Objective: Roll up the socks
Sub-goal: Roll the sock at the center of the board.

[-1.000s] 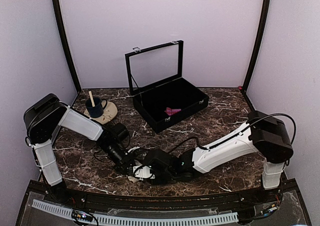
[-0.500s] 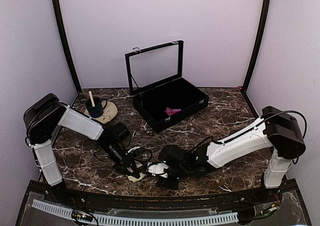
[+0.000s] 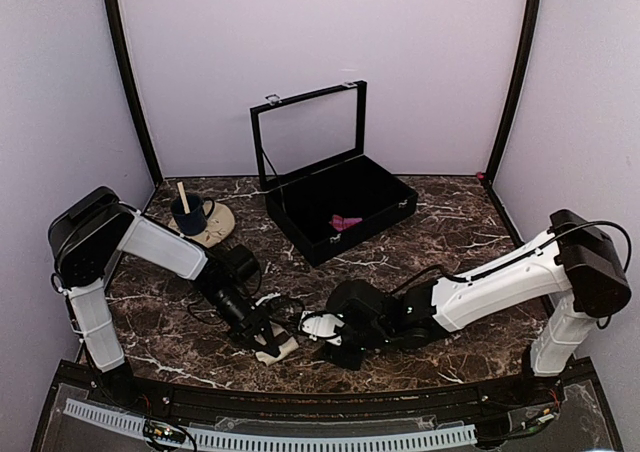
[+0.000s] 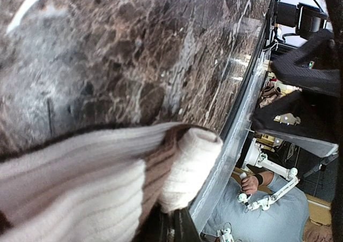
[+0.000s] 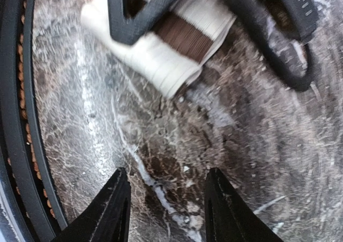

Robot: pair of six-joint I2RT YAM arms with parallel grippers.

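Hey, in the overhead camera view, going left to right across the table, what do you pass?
dark blue cup → cream sock → right gripper → pink sock. The black case spans several of these, so it is left out.

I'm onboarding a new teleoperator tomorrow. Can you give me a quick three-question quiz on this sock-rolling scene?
1. True or false: the magenta sock lies inside the open black case.
2. Pick one. The cream sock, near the table's front edge, is clamped by: A) the left gripper; B) the case's lid; C) nothing at all.
3. Fill in the blank: the right gripper has its jaws ____, with only bare table showing between them.

Key: 1 true. 2 A. 3 open.
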